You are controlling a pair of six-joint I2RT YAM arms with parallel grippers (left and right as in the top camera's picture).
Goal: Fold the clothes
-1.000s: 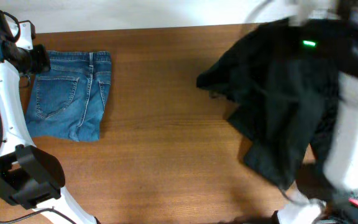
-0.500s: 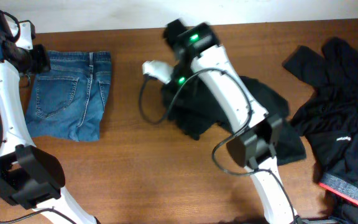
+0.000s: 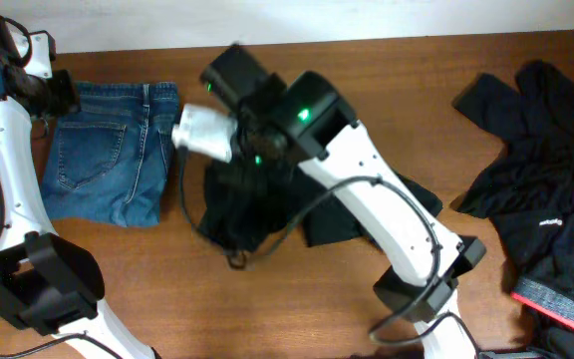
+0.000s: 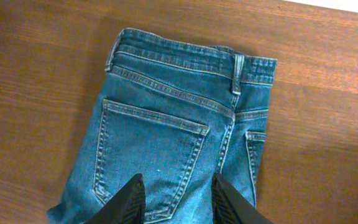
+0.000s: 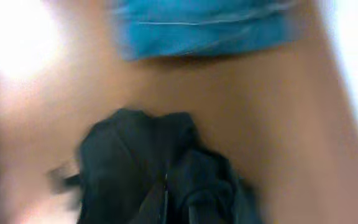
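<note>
A: Two claws, so how do they stand?
B: The left claw [image 4: 176, 190] hangs over the folded blue jeans [image 3: 108, 150] at the left end of the bench [image 3: 297, 299]. Its fingers are partly apart, with nothing between them.
A: And the right claw [image 5: 166, 199]?
B: Pressed shut on a bunched black garment [image 3: 235, 209] mid-bench, just right of the jeans, though that wrist view is blurred.
A: Any more clothes?
B: A loose black pile [image 3: 541, 189] lies at the right end, well apart from the jeans.
</note>
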